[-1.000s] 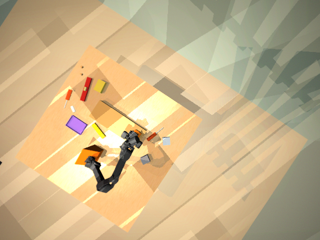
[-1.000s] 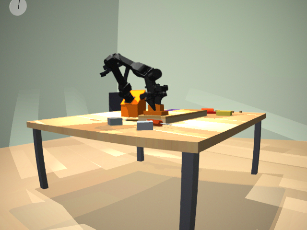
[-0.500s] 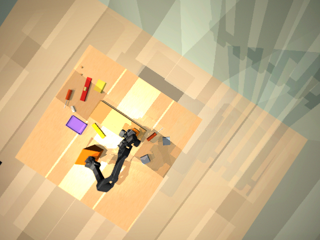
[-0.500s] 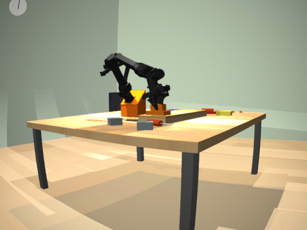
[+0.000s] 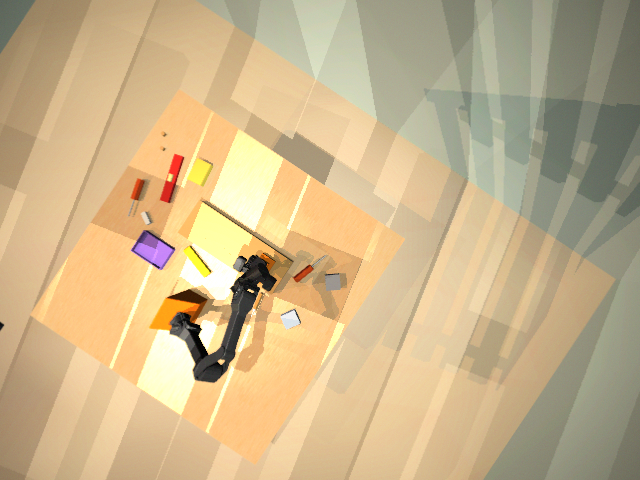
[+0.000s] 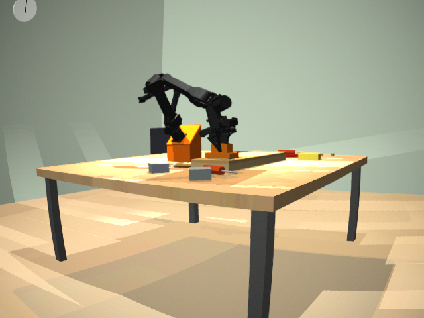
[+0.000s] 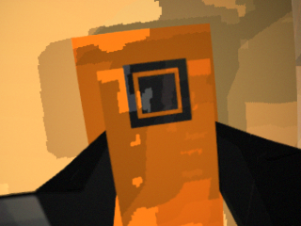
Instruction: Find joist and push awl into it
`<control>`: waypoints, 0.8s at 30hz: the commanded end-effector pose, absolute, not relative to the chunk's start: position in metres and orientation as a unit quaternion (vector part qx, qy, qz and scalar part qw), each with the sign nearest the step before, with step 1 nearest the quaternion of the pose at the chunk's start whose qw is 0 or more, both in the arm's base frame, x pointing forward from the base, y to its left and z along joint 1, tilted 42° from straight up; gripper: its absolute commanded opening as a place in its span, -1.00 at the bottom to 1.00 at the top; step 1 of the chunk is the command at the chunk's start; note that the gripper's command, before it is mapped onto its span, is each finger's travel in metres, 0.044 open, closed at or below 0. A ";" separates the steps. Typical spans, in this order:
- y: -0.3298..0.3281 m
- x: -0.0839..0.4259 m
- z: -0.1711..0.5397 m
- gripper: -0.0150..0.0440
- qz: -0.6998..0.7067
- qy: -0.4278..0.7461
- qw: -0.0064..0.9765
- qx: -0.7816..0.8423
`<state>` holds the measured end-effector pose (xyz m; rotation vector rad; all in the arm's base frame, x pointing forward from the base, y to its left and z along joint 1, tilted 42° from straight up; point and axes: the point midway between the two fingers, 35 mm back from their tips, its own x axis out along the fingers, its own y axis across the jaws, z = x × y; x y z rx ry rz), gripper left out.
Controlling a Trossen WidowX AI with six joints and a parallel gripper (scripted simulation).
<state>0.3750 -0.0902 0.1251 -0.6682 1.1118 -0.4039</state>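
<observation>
The orange stud finder (image 5: 267,258) (image 6: 221,155) (image 7: 162,174) is upright between my fingers, its base at the top of the floor panel (image 5: 222,227) (image 6: 256,161), near the panel's right end in the top view. Any small gap beneath it cannot be told. Its square display (image 7: 159,92) is dark with grey patches. My gripper (image 6: 222,145) (image 7: 154,131) is shut on the stud finder. The purple tray (image 5: 162,254) lies beyond the panel's left side, with nothing visible in it. A slim wooden-handled tool, apparently the awl (image 5: 260,300) (image 6: 183,165), lies beside the panel. The joist is hidden.
A red-handled screwdriver (image 5: 303,273) (image 6: 214,169), a grey block (image 5: 332,281) (image 6: 199,173) and a pale block (image 5: 290,319) (image 6: 158,167) lie right of the panel. A yellow bar (image 5: 196,260) lies between tray and panel. An orange wedge (image 5: 168,314) (image 6: 184,152) stands by the arm's base.
</observation>
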 end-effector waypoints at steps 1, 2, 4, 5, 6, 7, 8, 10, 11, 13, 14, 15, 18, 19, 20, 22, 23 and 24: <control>-0.084 0.374 0.118 -0.49 -0.186 0.515 0.777 -0.310; -0.083 0.374 0.117 -0.49 -0.186 0.515 0.777 -0.310; -0.081 0.374 0.115 -0.49 -0.186 0.516 0.777 -0.309; -0.079 0.374 0.114 -0.49 -0.186 0.516 0.777 -0.309; -0.078 0.374 0.113 -0.49 -0.186 0.516 0.777 -0.309; -0.077 0.374 0.112 -0.49 -0.186 0.516 0.777 -0.309; -0.076 0.374 0.111 -0.49 -0.186 0.516 0.777 -0.309; -0.074 0.374 0.109 -0.49 -0.186 0.516 0.777 -0.309; -0.072 0.374 0.107 -0.49 -0.185 0.516 0.777 -0.309; -0.070 0.374 0.105 -0.49 -0.185 0.516 0.777 -0.309; -0.069 0.374 0.104 -0.49 -0.185 0.516 0.777 -0.309; -0.068 0.374 0.103 -0.49 -0.185 0.516 0.777 -0.309; -0.064 0.374 0.100 -0.49 -0.185 0.516 0.777 -0.309; -0.063 0.373 0.099 -0.49 -0.185 0.516 0.777 -0.309; -0.062 0.373 0.098 -0.49 -0.185 0.516 0.777 -0.309; -0.059 0.373 0.096 -0.49 -0.185 0.516 0.777 -0.309; -0.058 0.373 0.094 -0.49 -0.185 0.516 0.777 -0.309; -0.057 0.373 0.093 -0.49 -0.185 0.516 0.777 -0.309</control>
